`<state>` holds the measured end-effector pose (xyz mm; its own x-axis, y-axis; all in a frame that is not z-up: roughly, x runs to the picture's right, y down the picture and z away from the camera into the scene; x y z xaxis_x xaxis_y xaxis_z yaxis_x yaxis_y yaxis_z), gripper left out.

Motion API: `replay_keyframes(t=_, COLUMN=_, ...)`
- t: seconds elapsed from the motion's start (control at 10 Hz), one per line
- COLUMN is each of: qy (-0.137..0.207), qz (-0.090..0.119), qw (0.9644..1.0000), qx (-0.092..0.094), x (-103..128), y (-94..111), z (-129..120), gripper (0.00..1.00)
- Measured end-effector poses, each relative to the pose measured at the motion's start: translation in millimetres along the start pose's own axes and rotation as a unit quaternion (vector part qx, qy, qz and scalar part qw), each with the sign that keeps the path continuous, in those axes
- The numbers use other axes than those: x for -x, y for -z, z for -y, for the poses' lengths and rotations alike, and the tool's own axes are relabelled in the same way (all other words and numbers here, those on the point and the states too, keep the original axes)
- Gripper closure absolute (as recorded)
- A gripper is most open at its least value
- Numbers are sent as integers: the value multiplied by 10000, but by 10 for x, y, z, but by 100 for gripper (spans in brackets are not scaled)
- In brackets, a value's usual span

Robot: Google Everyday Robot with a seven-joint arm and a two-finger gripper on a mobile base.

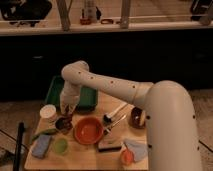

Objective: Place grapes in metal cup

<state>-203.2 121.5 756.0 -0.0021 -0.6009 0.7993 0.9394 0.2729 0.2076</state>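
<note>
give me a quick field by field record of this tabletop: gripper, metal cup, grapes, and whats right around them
gripper: shut, pointing down directly above the metal cup
metal cup: upright on the table, between the white cup and the orange bowl
grapes: not clearly visible; cannot tell whether they are held or in the cup
white cup: upright, just behind the metal cup toward the picture's left
orange bowl: beside the metal cup toward the picture's right
green tray: at the table's back edge, behind the gripper
table: light wood

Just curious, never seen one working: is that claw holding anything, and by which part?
Cannot be told: the shut gripper hangs over the small dark metal cup.
</note>
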Motion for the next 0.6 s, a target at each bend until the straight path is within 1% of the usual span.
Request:
replay_keyframes(t=0.1, qy=12, qz=7, qw=10000, qx=11, x=-5, y=-9, z=1, gripper=100)
replay_keyframes(t=0.4, qy=103, qz=1, qw=9998, qx=189, x=64, y=-30, z=97, gripper=100)
replay_keyframes(t=0.5, qy=136, qz=-8, qw=9995, qx=292, x=105, y=-30, z=134, gripper=100)
replay_keyframes(t=0.6, qy=156, qz=-20, qw=9993, qx=327, x=124, y=-32, z=162, gripper=100)
